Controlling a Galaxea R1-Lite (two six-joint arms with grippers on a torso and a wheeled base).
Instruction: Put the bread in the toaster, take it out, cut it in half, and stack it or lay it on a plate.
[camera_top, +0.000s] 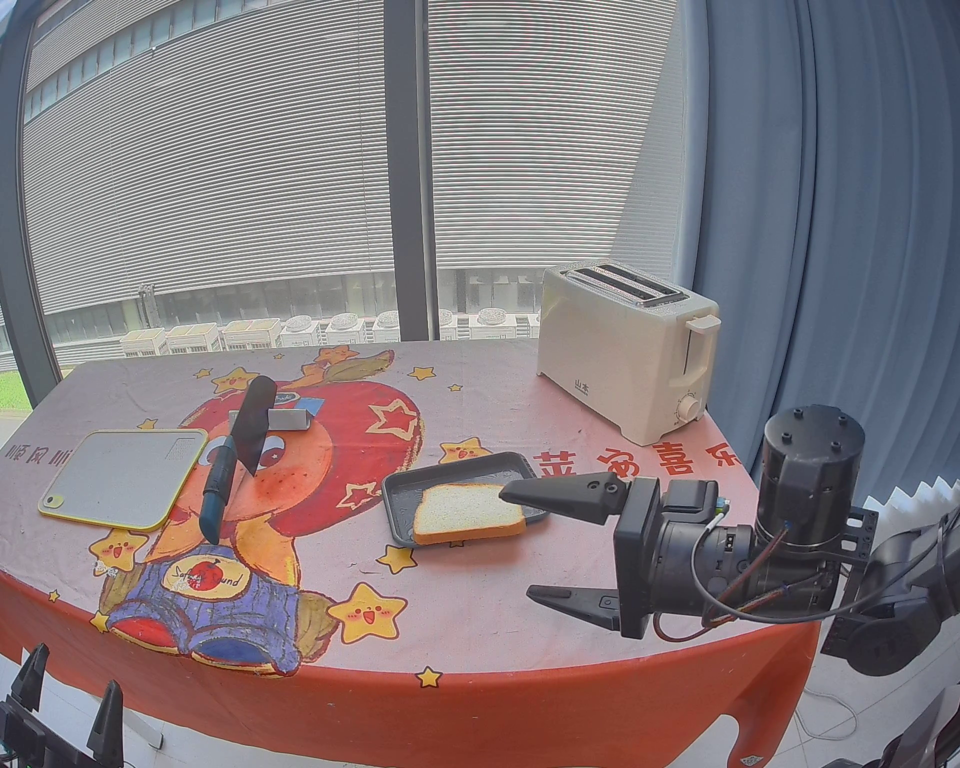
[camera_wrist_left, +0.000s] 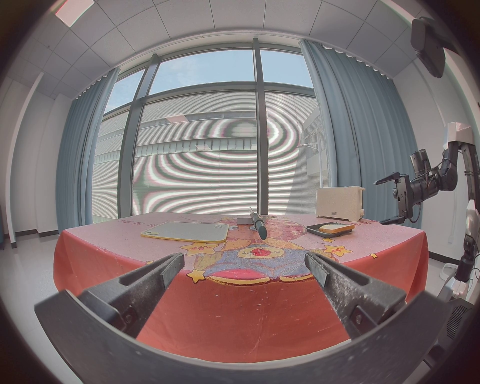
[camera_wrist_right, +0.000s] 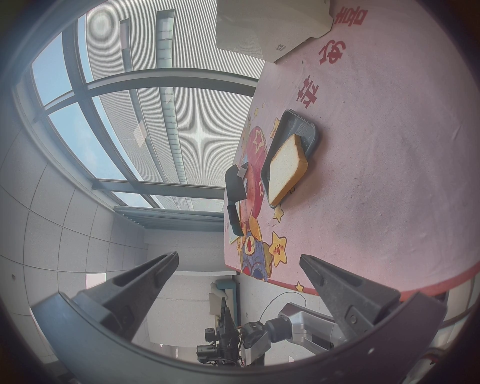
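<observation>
One white bread slice (camera_top: 468, 512) on dark rectangular tray (camera_top: 402, 498), toward right edge of pink-clothed table (camera_top: 480, 610); black right gripper (camera_top: 518, 542), black left gripper (camera_wrist_left: 245, 262): both spread wide.

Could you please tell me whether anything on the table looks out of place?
Only slightly: the bread lies partly over the near rim of the tray rather than flat inside. Nothing looks spilled or damaged.

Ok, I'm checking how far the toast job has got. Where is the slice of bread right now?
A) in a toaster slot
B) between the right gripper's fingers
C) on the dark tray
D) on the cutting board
C: the bread lies flat on the dark tray, apart from the toaster, and the right gripper beside it is open and empty.
</observation>
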